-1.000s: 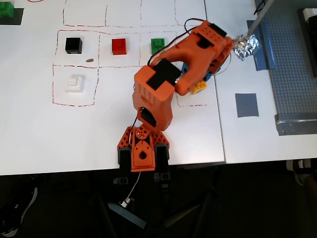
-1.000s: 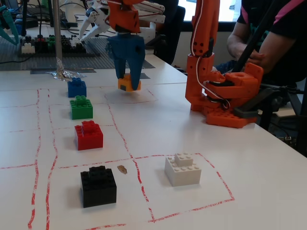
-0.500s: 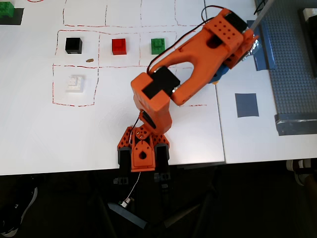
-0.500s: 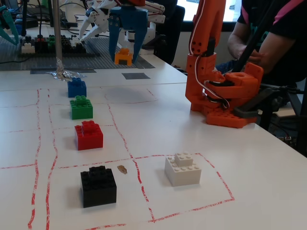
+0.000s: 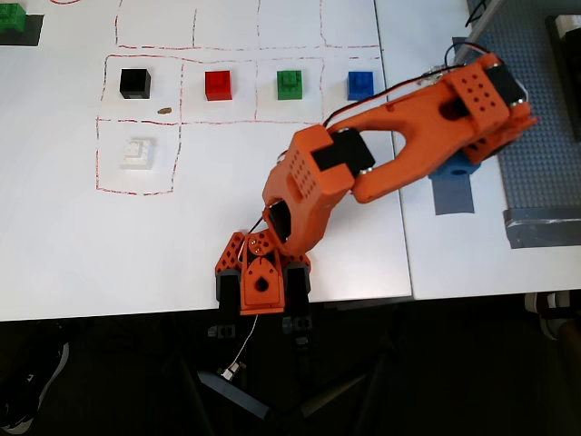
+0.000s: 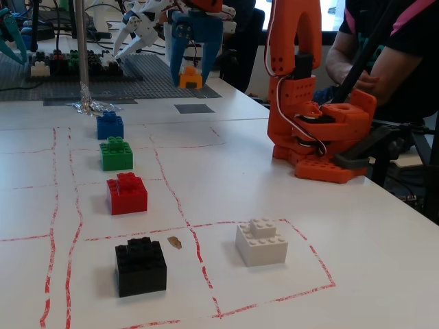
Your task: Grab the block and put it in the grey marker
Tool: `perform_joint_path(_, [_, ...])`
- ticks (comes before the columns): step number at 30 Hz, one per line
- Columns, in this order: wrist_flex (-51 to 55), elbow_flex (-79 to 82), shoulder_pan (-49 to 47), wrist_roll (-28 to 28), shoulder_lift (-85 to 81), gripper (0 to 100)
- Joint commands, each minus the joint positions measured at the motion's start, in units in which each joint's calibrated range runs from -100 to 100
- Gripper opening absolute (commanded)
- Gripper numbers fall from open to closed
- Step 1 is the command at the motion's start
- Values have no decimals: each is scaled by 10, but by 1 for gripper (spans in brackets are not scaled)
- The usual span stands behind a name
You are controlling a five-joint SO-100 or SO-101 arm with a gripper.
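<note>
The orange-yellow block [image 6: 191, 77] is held in the air by my gripper in the fixed view. My gripper [image 6: 195, 63] hangs over it with its blue fingers [image 6: 175, 48] closed on either side of the block. They hold it. The grey marker [image 6: 194, 108] is a flat tape patch on the white table just in front of the block. In the overhead view the arm hides the block. Only a blue part of the gripper [image 5: 452, 169] shows there, just above the grey marker [image 5: 452, 195].
A row of black [image 5: 134, 84], red [image 5: 219, 84], green [image 5: 290, 84] and blue [image 5: 360, 84] bricks and a white brick [image 5: 138, 152] lie in red-lined squares. The arm's base [image 5: 260, 283] is clamped at the table edge. Foil [image 6: 89, 105] wraps a pole. A white arm [image 6: 137, 27] stands behind.
</note>
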Motion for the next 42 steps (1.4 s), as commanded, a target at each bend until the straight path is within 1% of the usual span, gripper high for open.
perform_joint_path(1, [-21, -74, 37, 27, -13, 0])
perform_joint_path(8, [-46, -83, 76, 62, 34, 0])
perform_joint_path(17, [-73, -122, 102, 74, 109, 0])
perform_joint_path(26, [-121, -127, 127, 87, 137, 1])
perform_joint_path(30, [-124, -126, 135, 95, 139, 7])
perform_joint_path(35, [-133, -116, 139, 86, 138, 21])
perform_joint_path(38, [-133, -112, 134, 72, 129, 28])
perform_joint_path(42, [-129, -103, 128, 69, 110, 35])
